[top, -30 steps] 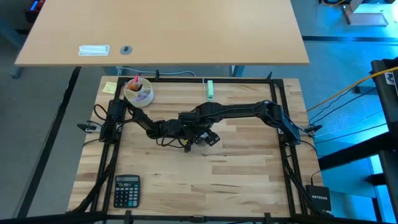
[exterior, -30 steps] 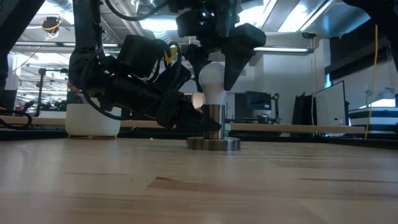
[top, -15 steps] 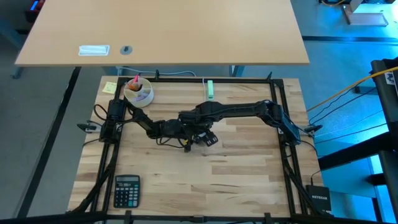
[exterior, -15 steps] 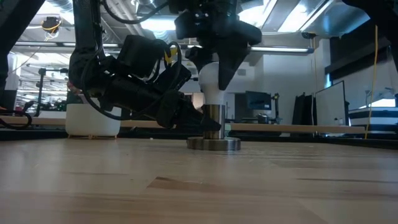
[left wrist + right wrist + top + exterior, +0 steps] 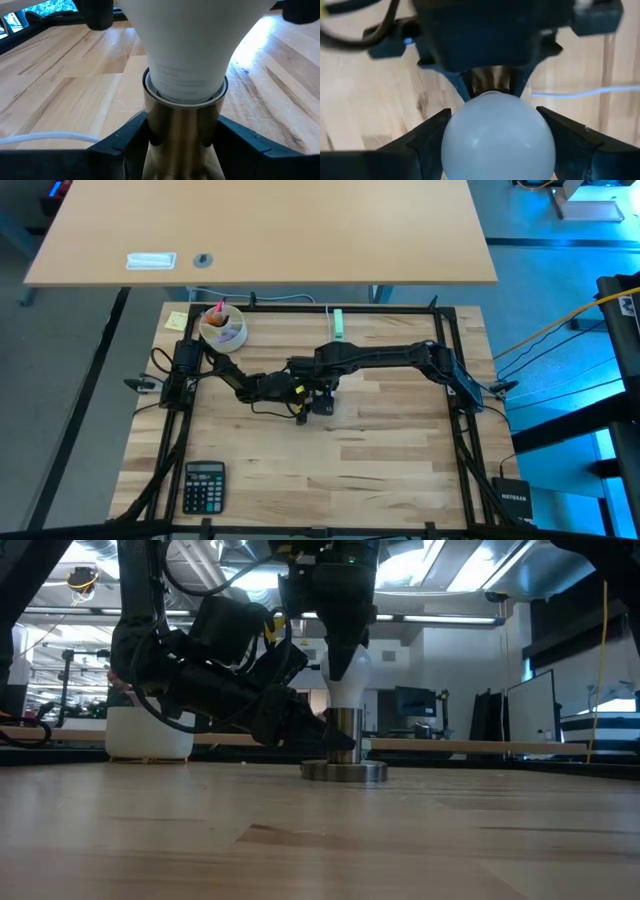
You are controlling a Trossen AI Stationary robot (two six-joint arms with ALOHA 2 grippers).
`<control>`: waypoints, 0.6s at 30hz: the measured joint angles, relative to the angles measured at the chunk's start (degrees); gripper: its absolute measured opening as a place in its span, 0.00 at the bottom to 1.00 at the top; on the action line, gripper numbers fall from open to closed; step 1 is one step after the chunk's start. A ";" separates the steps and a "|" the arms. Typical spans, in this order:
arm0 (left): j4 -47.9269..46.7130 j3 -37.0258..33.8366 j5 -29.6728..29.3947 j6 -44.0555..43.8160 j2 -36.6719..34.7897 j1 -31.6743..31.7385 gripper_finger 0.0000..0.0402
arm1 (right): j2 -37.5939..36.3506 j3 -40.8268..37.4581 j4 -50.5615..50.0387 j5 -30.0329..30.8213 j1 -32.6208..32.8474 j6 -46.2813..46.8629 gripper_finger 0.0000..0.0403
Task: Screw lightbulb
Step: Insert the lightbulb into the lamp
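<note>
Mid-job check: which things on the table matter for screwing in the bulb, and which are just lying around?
In use: lightbulb, right gripper closed on it, metal socket, left gripper clamping the socket.

Lying about: calculator, white cup, green plug block.

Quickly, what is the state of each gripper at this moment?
Left gripper: closed on the metal socket, holding it steady.
Right gripper: closed on the lightbulb from above, as the bulb sits in the socket.

Overhead ceiling lights (image 5: 470, 560) bright — arms backlit, dark in low view. Glare patch on tabletop (image 5: 265, 40); right wrist view blurred — lightbulb (image 5: 497, 135) soft.
</note>
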 joint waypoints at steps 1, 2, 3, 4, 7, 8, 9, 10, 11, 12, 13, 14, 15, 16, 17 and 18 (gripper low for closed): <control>0.00 0.00 0.15 -0.04 0.00 0.00 0.47 | 0.00 0.00 0.00 -0.07 -0.02 2.48 0.69; 0.00 -0.01 0.18 -0.05 -0.01 -0.01 0.47 | 0.00 0.00 -0.02 -0.13 -0.02 4.74 0.70; 0.00 -0.02 0.18 -0.04 -0.02 -0.02 0.47 | 0.00 0.00 -0.02 -0.13 -0.02 7.18 0.70; 0.00 -0.02 0.21 0.01 -0.02 -0.03 0.47 | 0.00 0.00 -0.04 -0.14 -0.02 10.07 0.70; 0.00 -0.04 0.33 0.50 -0.02 -0.04 0.47 | 0.00 0.00 -0.06 -0.16 -0.04 18.71 0.69; -0.02 -0.04 0.31 0.63 -0.02 -0.06 0.47 | 0.00 0.00 -0.11 0.06 -0.04 21.68 0.69; 0.00 -0.04 0.31 0.65 -0.02 -0.07 0.47 | 0.00 0.00 -0.14 0.20 -0.02 24.77 0.69; -0.02 -0.04 0.31 0.67 -0.02 -0.05 0.47 | 0.00 0.00 -0.18 0.20 -0.02 27.73 0.69; -0.02 -0.04 0.31 0.69 -0.02 -0.07 0.47 | 0.00 0.00 -0.20 0.20 -0.05 30.48 0.69; -0.02 -0.04 0.30 0.71 -0.02 -0.06 0.47 | 0.00 0.00 -0.20 0.20 -0.11 33.00 0.69; -0.02 -0.04 0.28 0.75 -0.02 -0.07 0.47 | 0.00 0.00 -0.22 0.19 -0.32 35.67 0.69; -0.03 -0.04 0.26 0.78 -0.02 -0.07 0.47 | 0.00 0.00 -0.22 0.03 -0.46 38.10 0.69; -0.04 -0.04 0.24 0.77 -0.02 -0.06 0.47 | 0.00 0.00 -0.20 -0.04 -0.50 40.37 0.70; -0.04 -0.04 0.22 0.81 -0.05 -0.04 0.47 | 0.00 -0.01 -0.17 0.15 -0.50 41.95 0.70; -0.07 -0.04 0.22 0.85 -0.07 -0.04 0.47 | 0.00 -0.02 -0.11 0.34 -0.50 43.07 0.70; -0.04 -0.04 0.20 0.87 -0.09 -0.04 0.47 | 0.00 -0.02 -0.02 0.35 -0.51 43.50 0.70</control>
